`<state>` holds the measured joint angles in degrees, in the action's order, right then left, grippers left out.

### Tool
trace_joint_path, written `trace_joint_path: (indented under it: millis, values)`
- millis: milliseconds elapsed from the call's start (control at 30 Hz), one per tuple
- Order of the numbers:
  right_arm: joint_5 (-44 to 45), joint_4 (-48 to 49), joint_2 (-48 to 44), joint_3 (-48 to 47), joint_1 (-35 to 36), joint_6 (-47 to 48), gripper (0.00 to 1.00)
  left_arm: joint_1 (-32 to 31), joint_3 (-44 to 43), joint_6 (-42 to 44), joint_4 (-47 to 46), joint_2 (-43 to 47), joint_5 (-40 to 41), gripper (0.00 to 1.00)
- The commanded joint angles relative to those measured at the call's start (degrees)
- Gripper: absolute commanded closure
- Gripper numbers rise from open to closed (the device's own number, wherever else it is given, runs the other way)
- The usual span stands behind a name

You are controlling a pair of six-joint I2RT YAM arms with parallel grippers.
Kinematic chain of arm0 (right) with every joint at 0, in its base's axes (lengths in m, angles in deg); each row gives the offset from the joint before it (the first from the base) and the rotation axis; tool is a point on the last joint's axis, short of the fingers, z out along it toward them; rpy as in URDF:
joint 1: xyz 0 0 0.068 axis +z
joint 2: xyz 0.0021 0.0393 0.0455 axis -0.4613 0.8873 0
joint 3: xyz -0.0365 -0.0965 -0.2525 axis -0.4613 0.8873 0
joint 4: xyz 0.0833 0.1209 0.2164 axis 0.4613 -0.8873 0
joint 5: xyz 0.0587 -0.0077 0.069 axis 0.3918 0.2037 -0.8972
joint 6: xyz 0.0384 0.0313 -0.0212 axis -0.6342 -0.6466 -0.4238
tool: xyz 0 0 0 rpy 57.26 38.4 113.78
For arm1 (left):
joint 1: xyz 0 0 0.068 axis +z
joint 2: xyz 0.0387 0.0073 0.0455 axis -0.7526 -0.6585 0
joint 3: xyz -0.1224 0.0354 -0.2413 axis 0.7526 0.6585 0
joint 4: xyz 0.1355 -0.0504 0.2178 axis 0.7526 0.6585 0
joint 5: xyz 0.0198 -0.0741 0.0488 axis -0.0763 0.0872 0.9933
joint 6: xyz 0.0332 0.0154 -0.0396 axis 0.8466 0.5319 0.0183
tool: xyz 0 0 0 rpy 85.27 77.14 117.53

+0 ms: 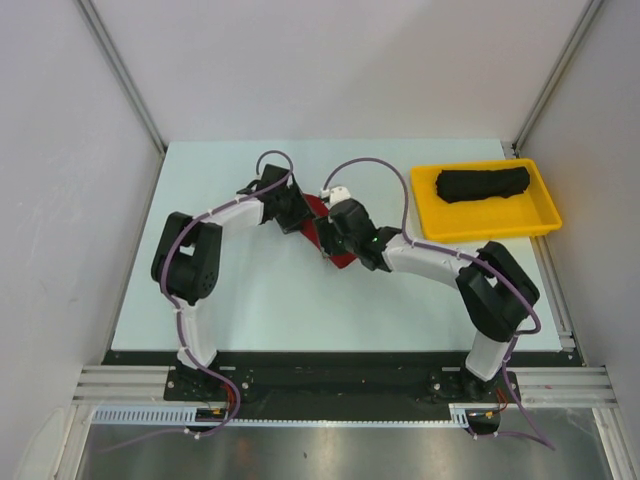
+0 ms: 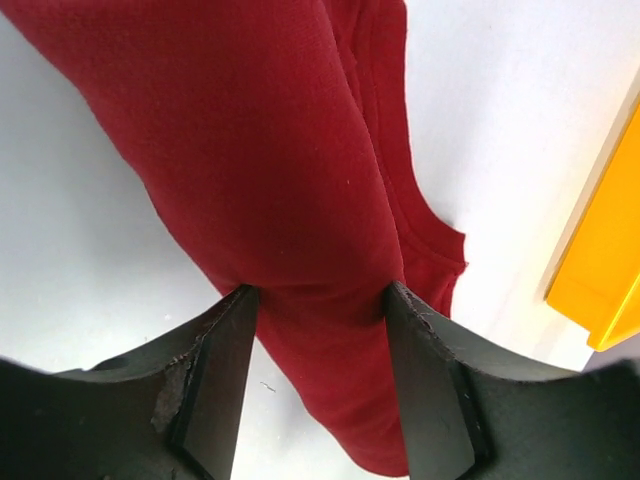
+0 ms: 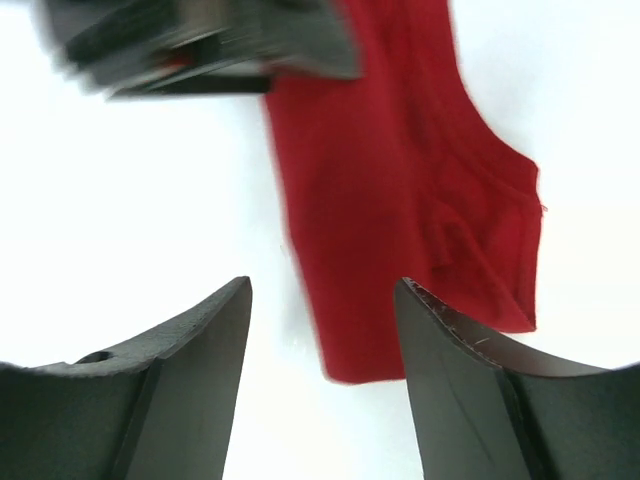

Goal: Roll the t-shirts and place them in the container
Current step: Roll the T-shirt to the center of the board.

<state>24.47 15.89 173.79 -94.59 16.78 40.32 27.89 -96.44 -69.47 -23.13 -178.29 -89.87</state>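
Left claw (image 2: 320, 290) is part open around a folded red t-shirt (image 2: 270, 150) lying on the table (image 1: 270, 300). Right claw (image 3: 322, 290) hangs released over the shirt's other end, gripping nothing. At the far right, a yellow tray (image 1: 490, 228) holds the rolled black t-shirt (image 1: 483, 184).
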Motion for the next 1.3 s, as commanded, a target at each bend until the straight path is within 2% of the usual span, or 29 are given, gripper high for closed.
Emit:
trace_joint_path:
  millis: [0,133,333,467,600,867,1167,1267]
  values:
    - [12.85,1.79,1.21,-0.41,4.88,11.25,0.35,-0.87,-3.18,-0.63,1.39,-2.45,1.85,0.4]
    - [16.2,1.53,4.55,-1.55,6.9,14.17,0.34,-1.22,-4.15,-0.63,1.48,-3.33,1.33,0.37]
    - [15.49,-0.13,9.65,-2.95,6.82,14.17,0.34,-1.22,-4.94,0.42,1.13,-3.07,-0.69,0.3]
    - [15.68,-0.93,11.06,-3.13,5.85,14.17,0.36,-0.87,-3.72,1.3,0.69,0.26,-1.84,0.22]
    - [10.95,-2.24,10.81,-3.22,3.48,11.72,0.37,0.27,0.67,1.39,-1.76,5.63,-2.1,0.18]
    - [2.5,-2.25,10.37,-3.22,0.31,10.4,0.38,2.12,7.71,0.78,-6.68,9.5,-3.68,0.16]
    - [-6.03,-2.34,9.75,-3.13,-3.11,7.67,0.39,2.38,6.66,-0.89,-15.29,2.66,-2.55,0.17]
    - [-8.14,-2.42,9.49,-3.22,-4.17,6.53,0.4,2.38,4.82,-1.33,-14.17,-0.33,-0.7,0.21]
